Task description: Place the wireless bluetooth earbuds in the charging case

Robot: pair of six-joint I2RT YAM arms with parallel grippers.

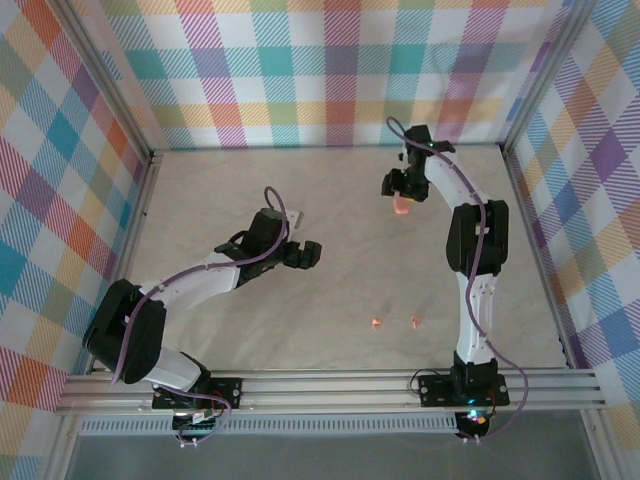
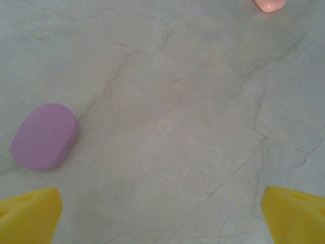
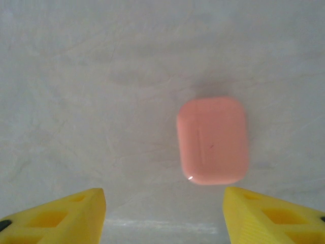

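Right of centre, toward the back of the pale marbled tabletop point(image 1: 200, 200), a salmon rounded plastic case point(image 3: 213, 141) lies just beyond the right gripper point(image 3: 163, 195), whose jaws are parted and empty. Two tiny salmon-orange earbuds point(image 1: 375, 322) rest near, right of centre. The left gripper point(image 2: 160, 198), spread wide, grasps nothing; a lilac oval case point(image 2: 44, 135) lies nearby.

We'd call this a robotics lab test cell, not anybody's home. There's a left arm point(image 1: 195, 283) and a right arm point(image 1: 477, 290) bolted to an aluminium rail point(image 1: 330, 385), and a marble-look tabletop point(image 1: 340, 250) boxed in by metal frame posts point(image 1: 105, 80). Loud plaid cloth walls point(image 1: 330, 70) hang all round.
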